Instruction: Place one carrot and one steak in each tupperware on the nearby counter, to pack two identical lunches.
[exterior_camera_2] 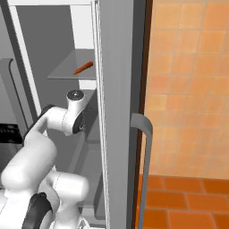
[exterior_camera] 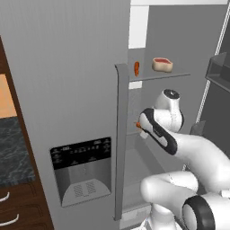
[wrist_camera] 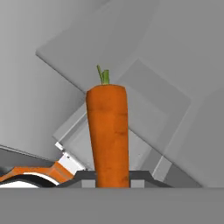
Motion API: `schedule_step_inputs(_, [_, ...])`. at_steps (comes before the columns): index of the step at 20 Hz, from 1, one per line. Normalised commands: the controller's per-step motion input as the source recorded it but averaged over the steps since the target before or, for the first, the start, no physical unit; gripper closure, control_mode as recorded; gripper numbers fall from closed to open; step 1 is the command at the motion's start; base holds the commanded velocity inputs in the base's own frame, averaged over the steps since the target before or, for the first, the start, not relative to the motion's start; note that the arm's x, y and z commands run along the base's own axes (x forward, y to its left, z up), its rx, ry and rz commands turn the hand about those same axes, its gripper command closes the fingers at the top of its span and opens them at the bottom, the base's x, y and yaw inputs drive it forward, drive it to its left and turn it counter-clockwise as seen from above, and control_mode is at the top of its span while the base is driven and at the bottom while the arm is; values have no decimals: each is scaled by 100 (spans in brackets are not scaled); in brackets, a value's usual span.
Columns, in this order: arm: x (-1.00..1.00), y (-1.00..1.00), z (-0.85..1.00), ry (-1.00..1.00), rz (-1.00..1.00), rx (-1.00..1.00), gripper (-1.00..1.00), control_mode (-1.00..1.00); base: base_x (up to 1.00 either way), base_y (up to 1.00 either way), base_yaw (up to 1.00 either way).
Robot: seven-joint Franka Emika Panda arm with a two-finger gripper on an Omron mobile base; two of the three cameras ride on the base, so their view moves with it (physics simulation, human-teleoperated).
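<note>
Since the gripper point(wrist_camera: 112, 183) is closed on a carrot point(wrist_camera: 107, 131), the fetch step looks underway: in the hand view the carrot rises straight up from between the finger tips, thick end and green stub at the top, so the pinch sits below the root's wide end. Behind it lie grey fridge panels, and the arm point(exterior_camera: 197, 155) reaches into the open fridge point(exterior_camera: 67, 90), its wrist below the upper shelf point(exterior_camera: 159, 75). On that shelf a second carrot point(exterior_camera: 136, 68) lies just beside a steak point(exterior_camera: 162, 64), apart from each other; both wait there because the task needs two of each, one lot per box. From the right base view the shelf carrot lies tilted on the grey shelf, above the arm's elbow joint. A small orange bit shows at the wrist in the left base view, likely the held carrot. Part of the black marbled counter point(exterior_camera: 13, 152) with drawers shows at far left past the fridge door, well apart from the hand; the tupperware can't be placed from here, so judged early in the task, carrying to the counter comes next
</note>
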Motion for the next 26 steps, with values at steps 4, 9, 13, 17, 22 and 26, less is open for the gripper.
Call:
schedule_step_inputs(4, [-100,-1,56,-8,0,0,100,-100,0,0,0])
schedule_step_inputs(9, [-100,-1,59,-10,0,0,100,-100,0,0,0])
schedule_step_inputs(13, [-100,0,73,-3,0,0,100,-100,0,0,0])
schedule_step_inputs(17, [-100,1,77,0,0,0,100,-100,0,0,0])
schedule_step_inputs(22, [-40,13,6,0,0,-1,100,100,-58,52,1])
schedule_step_inputs(26, [0,0,0,0,0,0,100,100,-44,100,6])
